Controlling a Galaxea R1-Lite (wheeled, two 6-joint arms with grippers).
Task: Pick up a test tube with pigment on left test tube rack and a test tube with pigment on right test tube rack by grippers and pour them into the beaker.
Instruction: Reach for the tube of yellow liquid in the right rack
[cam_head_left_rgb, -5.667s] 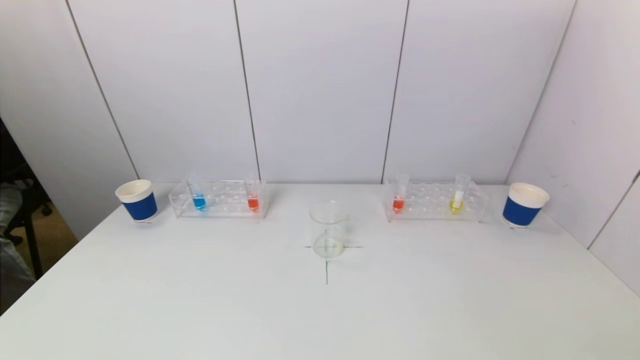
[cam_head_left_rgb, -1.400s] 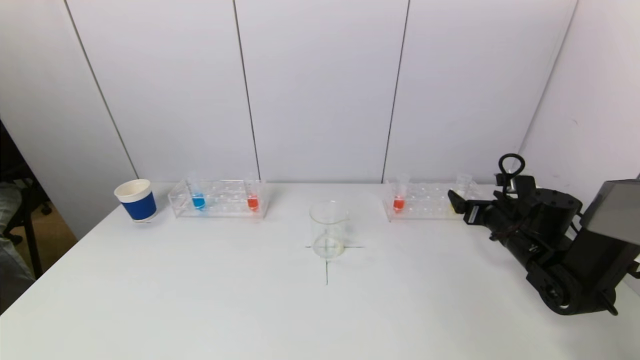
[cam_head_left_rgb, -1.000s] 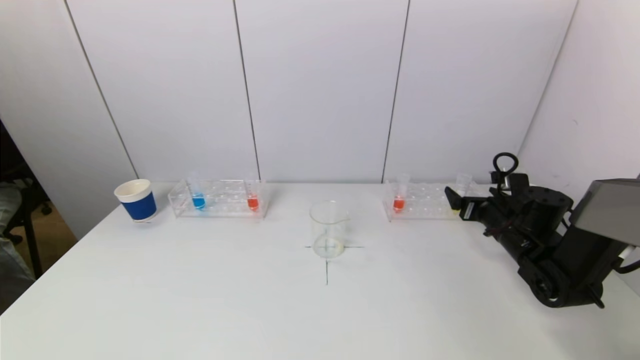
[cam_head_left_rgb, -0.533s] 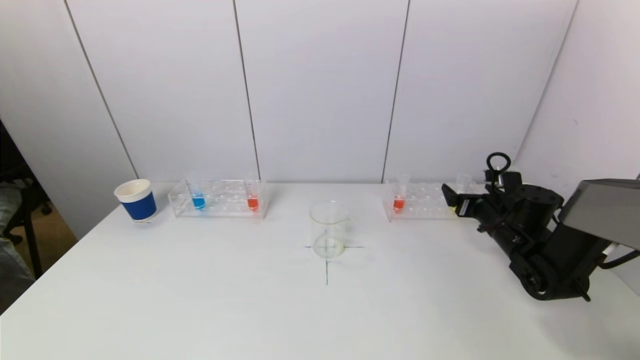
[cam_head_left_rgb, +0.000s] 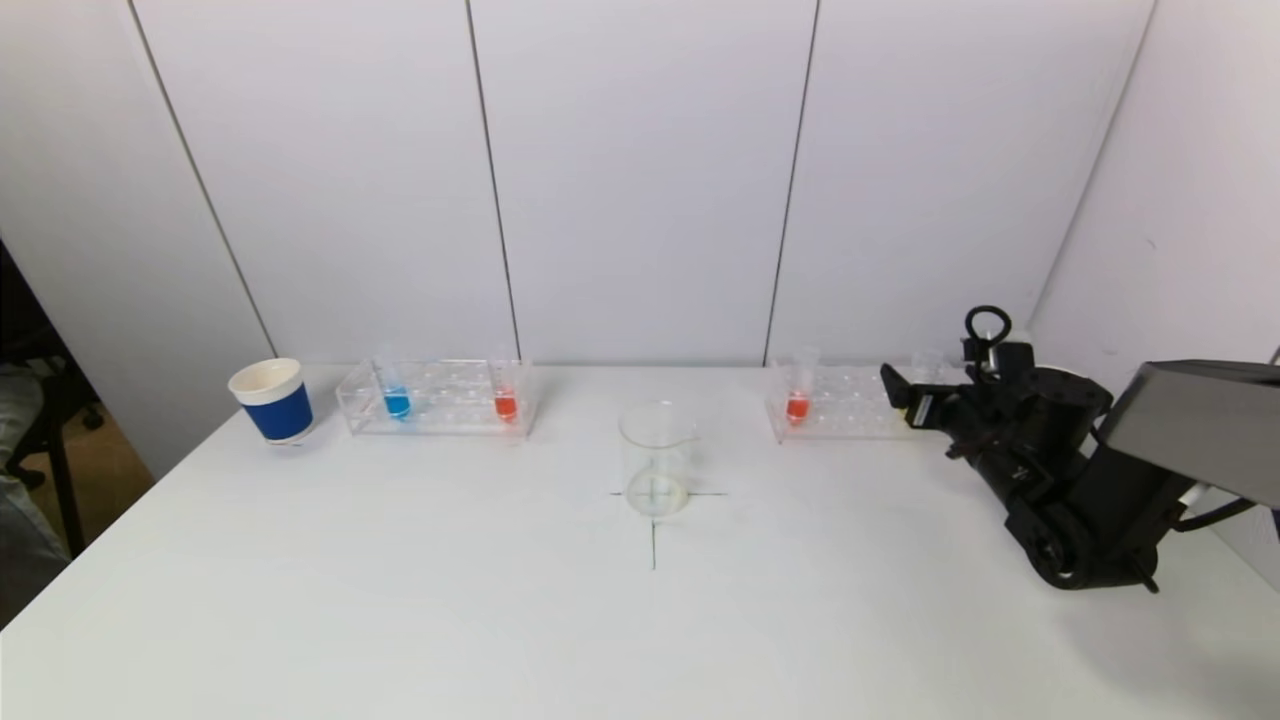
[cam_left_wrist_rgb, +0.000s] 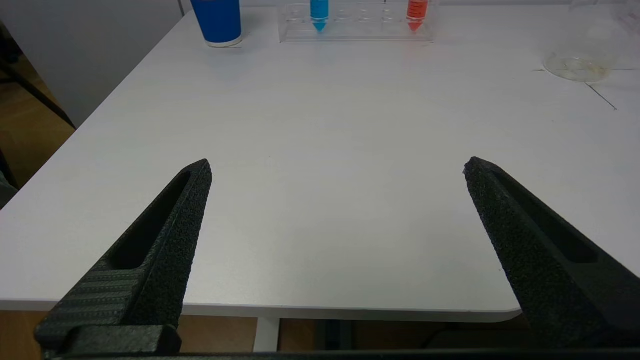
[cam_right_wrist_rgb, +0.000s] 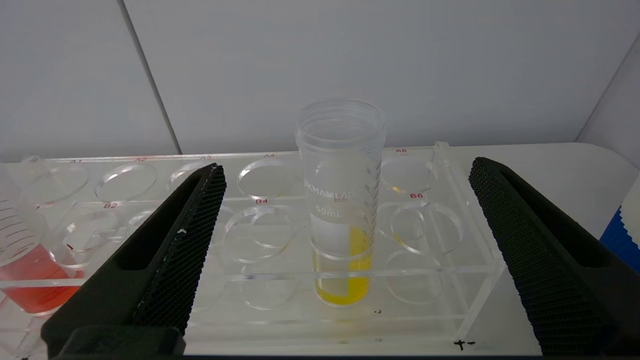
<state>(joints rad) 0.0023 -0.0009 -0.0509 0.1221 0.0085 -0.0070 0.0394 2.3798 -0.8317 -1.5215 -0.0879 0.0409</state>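
Observation:
The left rack (cam_head_left_rgb: 435, 408) holds a blue tube (cam_head_left_rgb: 397, 401) and a red tube (cam_head_left_rgb: 506, 404). The right rack (cam_head_left_rgb: 845, 405) holds a red tube (cam_head_left_rgb: 797, 406) and a yellow tube (cam_right_wrist_rgb: 342, 210). The empty glass beaker (cam_head_left_rgb: 656, 458) stands at the table's middle. My right gripper (cam_head_left_rgb: 910, 393) is open at the right rack's front. In the right wrist view (cam_right_wrist_rgb: 346, 167) its fingers stand apart on either side of the yellow tube, not touching it. My left gripper (cam_left_wrist_rgb: 337, 164) is open and empty over the table's near left edge, out of the head view.
A blue paper cup (cam_head_left_rgb: 273, 400) stands left of the left rack. The right cup is hidden behind my right arm in the head view; a blue sliver (cam_right_wrist_rgb: 622, 240) shows in the right wrist view. A black cross (cam_head_left_rgb: 654, 530) marks the table under the beaker. Walls stand close behind and to the right.
My right arm came into view from the right and moved forward and left to the right rack, now straddling the yellow tube and covering the right cup. Nothing else moved.

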